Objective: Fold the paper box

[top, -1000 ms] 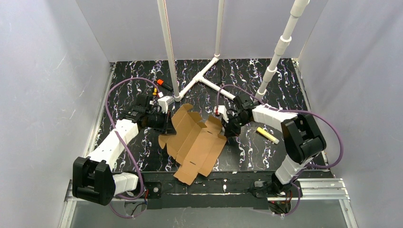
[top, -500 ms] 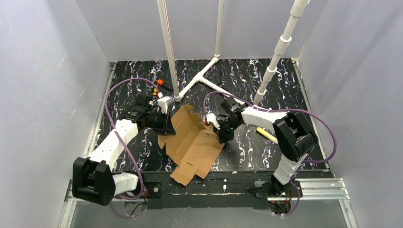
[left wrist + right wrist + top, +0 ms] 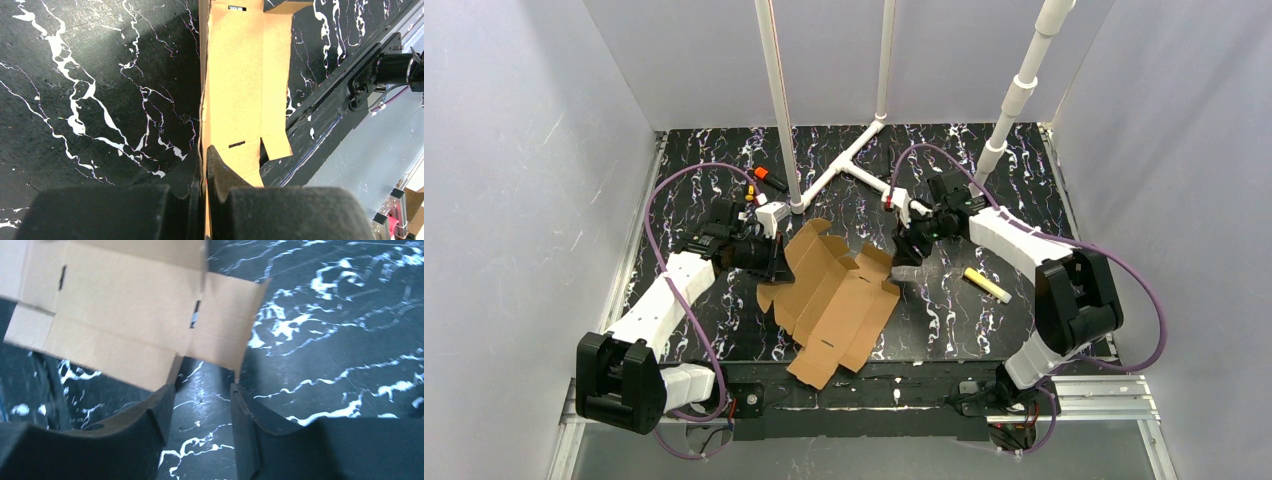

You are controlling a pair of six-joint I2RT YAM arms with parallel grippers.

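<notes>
Left gripper (image 3: 776, 262) is clenched on the left edge of the paper box (image 3: 834, 300). Its arm reaches from the near-left base over the black marbled table (image 3: 984, 190), and the wrist view shows the cardboard edge pinched between the fingers (image 3: 220, 175). Right gripper (image 3: 907, 250), on an arm bent in from the right, hangs released with nothing between its jaws, just beside the sheet's far right flap. White pipe frame (image 3: 854, 165) stands beyond the sheet, a yellow stick (image 3: 986, 284) lies to its right, and small orange plugs (image 3: 762, 178) sit far left. Between both grippers the box lies as an unfolded sheet.
</notes>
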